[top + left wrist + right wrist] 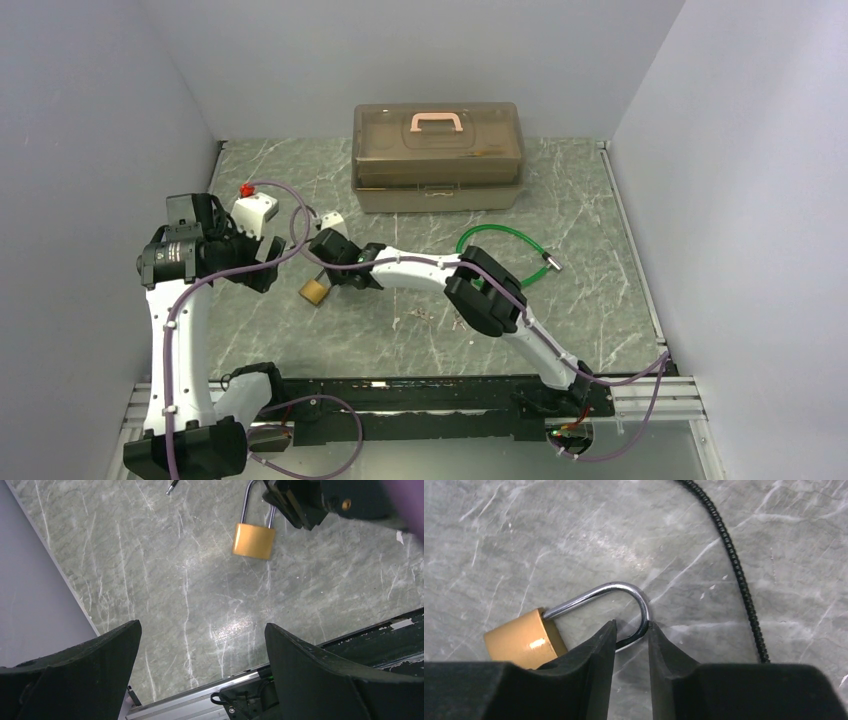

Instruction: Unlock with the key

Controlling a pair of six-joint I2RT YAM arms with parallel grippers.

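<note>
A brass padlock (314, 291) with a steel shackle (624, 586) lies flat on the marble table. My right gripper (631, 626) is down on it, its narrow jaws closing on the bend of the shackle; the brass body (524, 640) lies just left of the fingers. The left wrist view shows the padlock (253, 541) with the right gripper (300, 500) on its shackle. My left gripper (202, 645) is wide open and empty, above the table to the left of the padlock. Small metal bits (425, 315) lie under the right arm; I cannot tell whether they are keys.
A brown translucent toolbox (437, 155) with a pink handle stands at the back. A green cable loop (500, 250) lies right of centre. A white block with a red knob (255, 208) is part of the left gripper. A black beaded cable (734, 565) runs beside the padlock.
</note>
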